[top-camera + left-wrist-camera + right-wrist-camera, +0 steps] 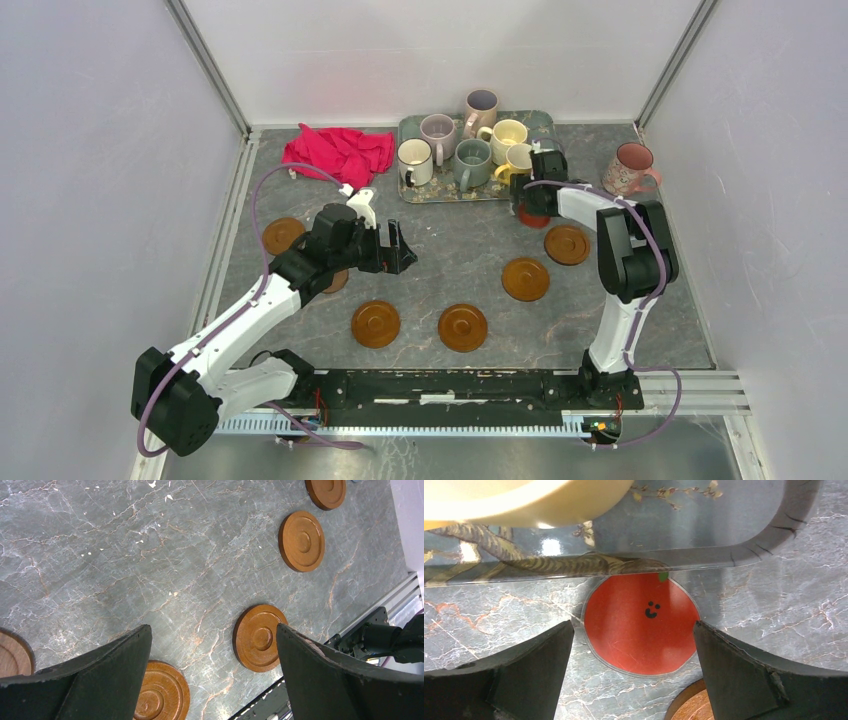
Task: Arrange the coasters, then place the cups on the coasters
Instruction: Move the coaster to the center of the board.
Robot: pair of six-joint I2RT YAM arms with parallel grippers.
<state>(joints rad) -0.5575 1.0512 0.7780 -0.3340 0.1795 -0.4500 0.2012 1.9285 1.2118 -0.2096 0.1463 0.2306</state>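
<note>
Hovering low by the near right corner of the tray (538, 122), the right jaws stand released and spread wide, one finger on each side of the red coaster (641, 625) and clear of it, grasping nothing. That red coaster, printed with a small smiling face, lies flat on the grey marbled tabletop (450, 250) right against the tray's near rim; whether its far edge slips under the rim cannot be told. An amber coaster (689, 707) shows at the bottom edge of the right wrist view, just beside the red one. Seen from above, six amber coasters (463, 327) lie on the tabletop in a loose arc from the far left round to the right arm (630, 255), one of them half hidden under the left arm (250, 310). The left jaws, likewise released and grasping nothing, hang over bare tabletop left of centre. Six cups (472, 163) stand upright on the tray, among them a cream one, a grey-green one and a yellow one partly hidden by the right arm. A pink floral cup (630, 168) stands alone on the tabletop just right of the tray. A red cloth (338, 152) lies crumpled just left of the tray.
</note>
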